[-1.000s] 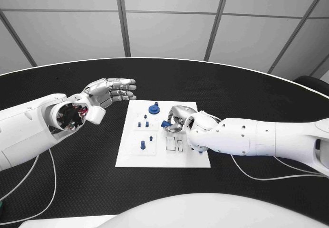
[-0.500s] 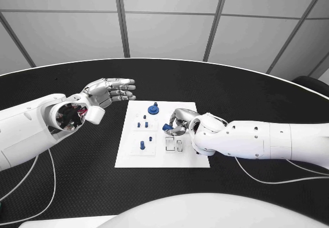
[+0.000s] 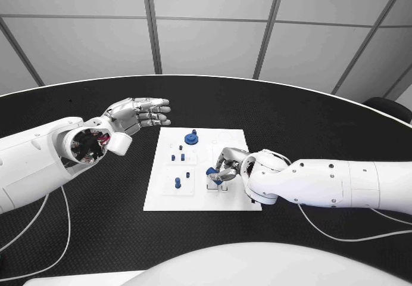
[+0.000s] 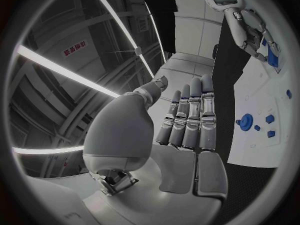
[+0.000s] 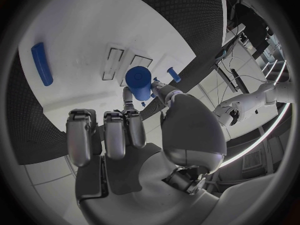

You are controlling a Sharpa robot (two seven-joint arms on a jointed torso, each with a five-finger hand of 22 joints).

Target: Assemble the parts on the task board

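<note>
The white task board [image 3: 163,193] lies in the middle of the black table. My right hand [image 3: 225,168] hangs low over its near right part, above two rectangular slots [image 5: 114,62]. It pinches a blue cylinder [image 5: 139,81] between thumb and fingers; the same cylinder [image 3: 211,173] shows in the head view. My left hand [image 3: 137,114] is raised beyond the board's far left corner, fingers stretched out and holding nothing, as the left wrist view [image 4: 187,120] also shows. A blue round knob [image 3: 192,138] stands at the board's far edge.
Small blue pegs [image 3: 173,158] stand on the board's left half, with a taller one [image 3: 178,182] nearer me. A long blue piece [image 5: 42,63] lies on the board. Thin white cables [image 3: 343,223] trail on the table at both sides.
My right hand has carried the blue cylinder from the board's middle toward its near edge, over the rectangular slots. The left hand has stayed where it was.
</note>
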